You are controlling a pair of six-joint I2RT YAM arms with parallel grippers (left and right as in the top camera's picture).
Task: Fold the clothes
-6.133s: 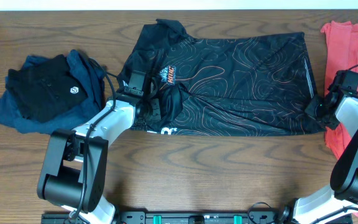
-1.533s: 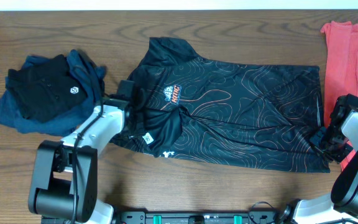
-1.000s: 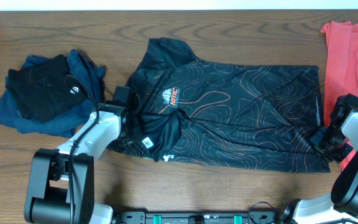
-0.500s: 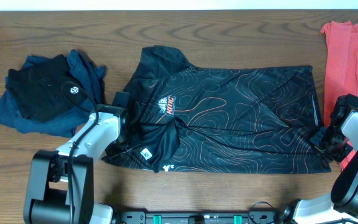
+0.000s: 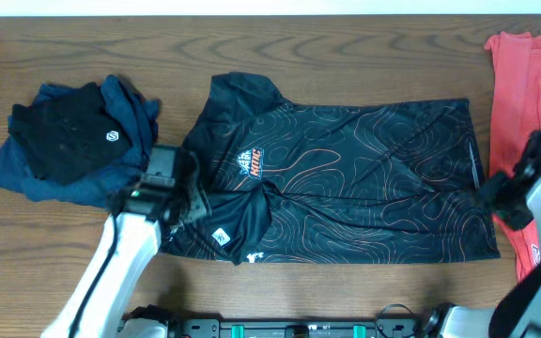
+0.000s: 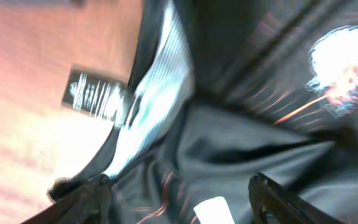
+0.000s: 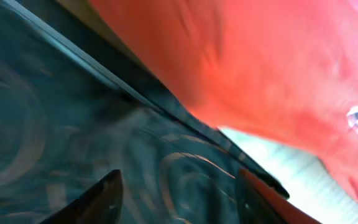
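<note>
The black jersey [image 5: 364, 178] with orange contour lines lies spread flat across the middle of the table, collar to the left and a sleeve folded over its lower left part. My left gripper [image 5: 193, 199] hovers over that left edge. In the left wrist view its jaws [image 6: 179, 205] are wide apart above the jersey cloth [image 6: 241, 143] and hold nothing. My right gripper [image 5: 492, 192] is at the jersey's right hem. In the right wrist view its jaws [image 7: 179, 199] are open over the cloth [image 7: 73, 124].
A heap of dark blue and black shirts [image 5: 73, 141] lies at the left. A red shirt [image 5: 515, 84] lies at the right edge, also showing in the right wrist view [image 7: 260, 62]. Bare wooden table [image 5: 346, 291] runs along the front.
Both grippers have let go of the jersey and lifted off it. The left arm rose and swung toward the front; the right gripper rose and moved toward the front. The jersey lies flatter.
</note>
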